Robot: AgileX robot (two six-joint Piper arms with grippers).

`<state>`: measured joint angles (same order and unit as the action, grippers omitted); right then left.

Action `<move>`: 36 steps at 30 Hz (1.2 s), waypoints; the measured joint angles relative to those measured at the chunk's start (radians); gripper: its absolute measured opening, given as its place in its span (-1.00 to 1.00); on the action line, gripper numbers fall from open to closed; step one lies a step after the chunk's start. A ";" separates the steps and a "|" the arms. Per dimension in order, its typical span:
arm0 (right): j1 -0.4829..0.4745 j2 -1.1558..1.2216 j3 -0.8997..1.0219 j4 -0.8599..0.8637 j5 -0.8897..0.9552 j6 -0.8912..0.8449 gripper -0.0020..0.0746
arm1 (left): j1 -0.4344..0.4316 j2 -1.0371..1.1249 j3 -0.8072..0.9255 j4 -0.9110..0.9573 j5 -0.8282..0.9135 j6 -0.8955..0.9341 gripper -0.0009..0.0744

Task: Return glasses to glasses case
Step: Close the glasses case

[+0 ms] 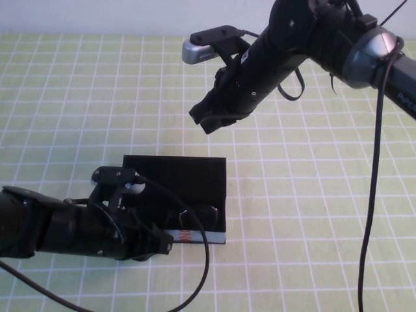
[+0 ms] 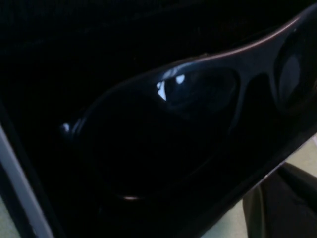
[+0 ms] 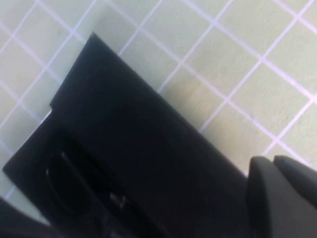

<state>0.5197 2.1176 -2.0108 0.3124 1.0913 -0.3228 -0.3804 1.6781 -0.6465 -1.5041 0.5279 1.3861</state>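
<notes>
The black glasses case [image 1: 174, 170] lies open in the middle of the table, its flat lid laid back. The black glasses [image 1: 197, 216] lie inside its base; the left wrist view shows them close up [image 2: 198, 99], lens up, within the case's rim [image 2: 20, 193]. My left gripper [image 1: 162, 244] is low at the case's front left corner, beside the white printed side [image 1: 195, 236]. My right gripper [image 1: 208, 120] hangs shut and empty well above the lid. The right wrist view shows its fingertips [image 3: 280, 191] together just past the lid's back edge.
The table is covered by a green cloth with a white grid [image 1: 312, 195]. A black cable [image 1: 374, 195] hangs down from the right arm on the right. Another cable [image 1: 201, 266] loops from the left arm in front of the case.
</notes>
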 joint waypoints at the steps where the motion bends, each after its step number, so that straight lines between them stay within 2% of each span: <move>1: 0.000 0.003 0.000 0.000 -0.014 0.004 -0.98 | 0.000 0.007 -0.002 -0.010 -0.002 0.013 -0.98; 13: 0.000 0.117 0.000 0.008 -0.150 0.039 -0.98 | 0.000 0.033 -0.004 -0.066 -0.011 0.073 -0.98; 27: -0.009 0.166 -0.019 0.043 0.068 0.039 -0.98 | 0.000 0.039 -0.004 -0.064 -0.005 0.075 -0.98; 36: -0.029 0.167 -0.132 0.008 -0.001 0.082 -0.98 | 0.000 0.039 -0.004 -0.066 -0.005 0.075 -0.98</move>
<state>0.4906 2.2847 -2.1429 0.3206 1.0900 -0.2409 -0.3804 1.7174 -0.6502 -1.5699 0.5232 1.4609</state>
